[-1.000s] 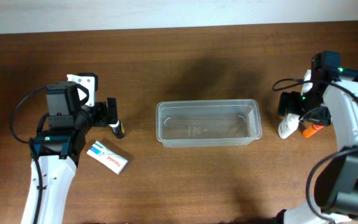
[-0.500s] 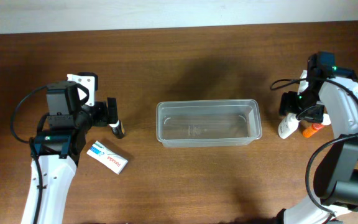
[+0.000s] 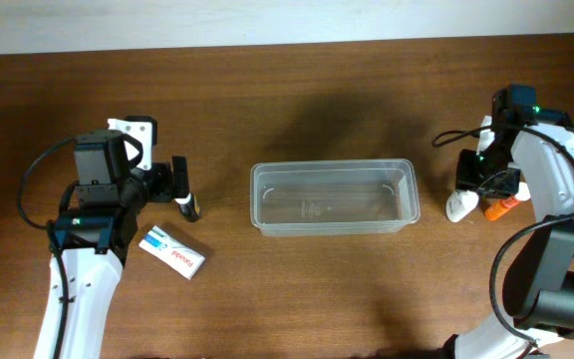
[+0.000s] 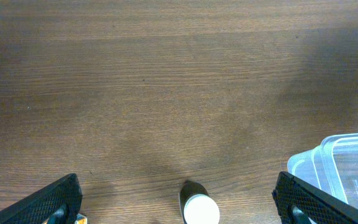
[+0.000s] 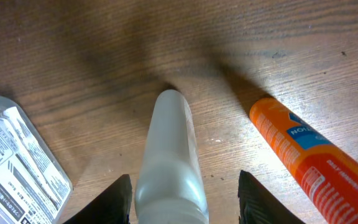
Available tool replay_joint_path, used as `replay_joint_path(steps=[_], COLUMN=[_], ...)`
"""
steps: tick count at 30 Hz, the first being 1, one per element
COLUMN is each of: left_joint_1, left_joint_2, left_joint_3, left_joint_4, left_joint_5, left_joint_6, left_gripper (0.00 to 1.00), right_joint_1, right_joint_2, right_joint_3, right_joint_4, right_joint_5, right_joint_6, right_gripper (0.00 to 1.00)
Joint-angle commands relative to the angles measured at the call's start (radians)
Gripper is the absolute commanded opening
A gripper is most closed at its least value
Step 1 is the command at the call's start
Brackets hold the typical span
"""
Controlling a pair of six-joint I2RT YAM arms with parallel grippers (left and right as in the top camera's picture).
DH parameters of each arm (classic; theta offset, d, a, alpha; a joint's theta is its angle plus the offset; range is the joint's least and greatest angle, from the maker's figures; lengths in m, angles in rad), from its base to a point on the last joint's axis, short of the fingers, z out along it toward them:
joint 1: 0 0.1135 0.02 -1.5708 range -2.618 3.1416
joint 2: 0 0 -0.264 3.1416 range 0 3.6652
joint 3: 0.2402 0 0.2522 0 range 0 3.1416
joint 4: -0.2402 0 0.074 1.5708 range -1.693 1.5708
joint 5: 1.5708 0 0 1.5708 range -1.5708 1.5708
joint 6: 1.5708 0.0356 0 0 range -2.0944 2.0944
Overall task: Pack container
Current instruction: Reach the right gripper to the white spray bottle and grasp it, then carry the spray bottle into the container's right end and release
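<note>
Container point(image 3: 333, 166) sits mid-table point(image 3: 317, 90), between both arms. Left tool point(image 3: 179, 182) spread wide, a small white-capped bottle point(image 4: 201, 210) on the table below. Right tool point(image 5: 185, 202) spread astride a white bottle point(image 5: 169, 143), apparently not touching it; orange tube point(image 5: 303, 155) beside.

Look: clear, see-through plastic container point(image 3: 333, 166), rectangular, with rounded corners, a flared rim and a faint embossed mark on its floor.
Pose: upright, open top facing up, long sides running left to right.
Place: flat on the brown wooden worktop point(image 3: 297, 289), about mid-way across.
Left wrist view: one rounded corner at the lower right edge.
</note>
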Motion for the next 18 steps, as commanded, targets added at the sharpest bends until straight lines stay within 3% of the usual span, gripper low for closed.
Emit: replay_joint_path(steps=[1,6,10,18], left_joint_1=[0.005,0.005,0.005,0.005], left_joint_2=[0.007,0.007,0.007,0.007], left_joint_3=[0.022,0.022,0.022,0.022], left_joint_4=[0.004,0.008,0.008,0.017], left_joint_5=[0.011,0.011,0.011,0.011], left_joint_6=[-0.003,-0.003,-0.003,-0.003], left_gripper=[0.99,0.99,0.99,1.00], right_joint_1=[-0.006,-0.006,-0.006,-0.006], right_joint_2=[0.002,0.002,0.002,0.002], right_joint_3=[0.017,0.017,0.017,0.020], right_joint_4=[-0.018,-0.025,-0.032,-0.031], right_joint_5=[0.009,0.008,0.008,0.006], right_joint_6=[0.003,0.003,-0.004,-0.005], right_gripper=[0.48,0.45,0.24,0.18])
